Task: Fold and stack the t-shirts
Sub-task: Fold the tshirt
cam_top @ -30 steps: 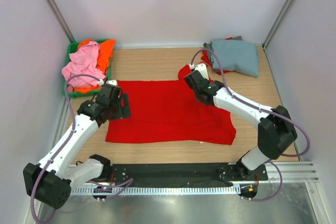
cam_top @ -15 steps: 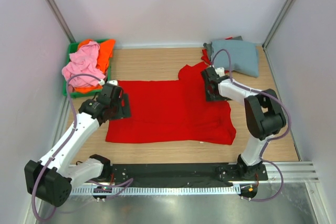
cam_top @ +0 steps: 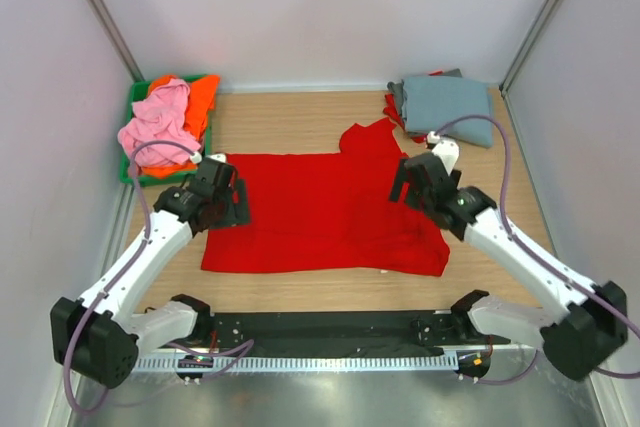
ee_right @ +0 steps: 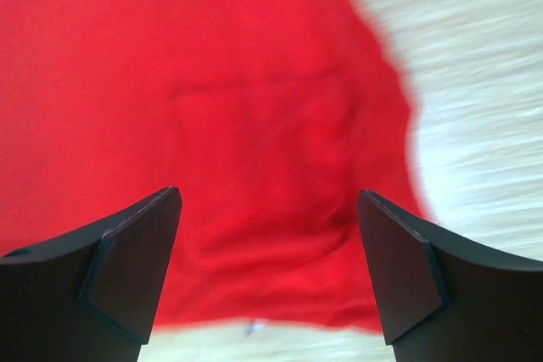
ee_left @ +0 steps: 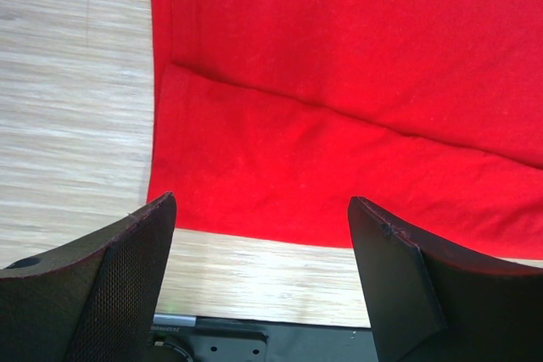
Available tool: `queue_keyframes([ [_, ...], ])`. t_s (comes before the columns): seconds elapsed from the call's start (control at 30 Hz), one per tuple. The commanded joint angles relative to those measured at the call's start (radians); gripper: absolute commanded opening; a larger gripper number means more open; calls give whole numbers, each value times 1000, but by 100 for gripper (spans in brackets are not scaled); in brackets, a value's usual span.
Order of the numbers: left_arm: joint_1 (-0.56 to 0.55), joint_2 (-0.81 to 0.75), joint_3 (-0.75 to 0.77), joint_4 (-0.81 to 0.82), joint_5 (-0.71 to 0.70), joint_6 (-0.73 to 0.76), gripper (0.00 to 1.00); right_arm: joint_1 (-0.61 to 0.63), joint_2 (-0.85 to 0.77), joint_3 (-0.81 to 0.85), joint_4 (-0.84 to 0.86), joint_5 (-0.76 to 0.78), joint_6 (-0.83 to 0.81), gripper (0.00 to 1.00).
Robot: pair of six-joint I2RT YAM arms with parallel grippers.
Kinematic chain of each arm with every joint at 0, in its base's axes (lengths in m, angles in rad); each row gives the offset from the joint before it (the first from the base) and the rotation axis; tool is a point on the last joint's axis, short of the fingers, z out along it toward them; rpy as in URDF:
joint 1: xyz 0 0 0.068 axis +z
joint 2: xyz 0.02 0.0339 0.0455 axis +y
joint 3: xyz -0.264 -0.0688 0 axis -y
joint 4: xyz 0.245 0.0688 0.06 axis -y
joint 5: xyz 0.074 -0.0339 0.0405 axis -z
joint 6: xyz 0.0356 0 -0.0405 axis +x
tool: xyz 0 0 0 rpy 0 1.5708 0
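My right gripper (cam_top: pixel 413 180) has slid sideways over the red t-shirt (cam_top: pixel 320 212); it and my left gripper (cam_top: pixel 229 203) gape wide, empty. Upper left, the green bin (cam_top: pixel 134 98) holds a pink t-shirt (cam_top: pixel 158 124) and an orange t-shirt (cam_top: pixel 203 99).

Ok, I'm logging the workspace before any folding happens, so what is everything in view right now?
red t-shirt: 1, bright red, spread flat mid-table
grey-blue t-shirt: 1, grey-blue, folded, far right corner
red cloth: 1 edge showing, red, under the grey-blue t-shirt; too hidden to identify
pink t-shirt: 1, pink, crumpled on top of the bin
orange t-shirt: 1, orange, in the bin beside the pink one
bin: 1, green, far left corner
table: 1, light wood
left pincer: 1, black, open, at the red t-shirt's left edge
right pincer: 1, black, open, at the red t-shirt's right side
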Motion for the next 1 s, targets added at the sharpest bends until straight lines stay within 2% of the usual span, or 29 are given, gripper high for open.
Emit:
queue_keyframes([
  [0.0, 2, 15, 15, 30, 31, -30, 82, 128, -93, -170, -44, -60, 244, 90],
  [0.1, -30, 59, -6, 60, 70, -114, 82, 189, -163, -323, 11, -158, 391, 90],
  [0.2, -64, 122, -50, 115, 90, -195, 81, 206, -220, -416, 33, -171, 454, 90],
  [0.37, -83, 219, -146, 245, 71, -272, 81, 203, -214, -416, 25, -105, 444, 97],
  [0.47, -89, 295, -193, 296, 55, -301, 80, 191, -101, -372, 42, -83, 401, 100],
  [0.6, -141, 375, -232, 299, 16, -327, 78, 102, 114, -277, 112, -149, 289, 100],
  [0.73, -251, 343, -287, 297, 12, -413, 78, -4, 386, -169, 177, -253, 203, 100],
  [0.8, -300, 320, -319, 284, 13, -482, 78, -21, 470, -53, 177, -263, 154, 100],
  [0.83, -358, 303, -330, 273, 16, -510, 78, -33, 508, -4, 166, -263, 130, 100],
  [0.9, -426, 248, -360, 245, 27, -610, 78, -36, 646, 191, 99, -258, 51, 100],
  [0.97, -553, 193, -380, 241, 51, -703, 78, -36, 781, 394, 57, -308, -18, 100],
])
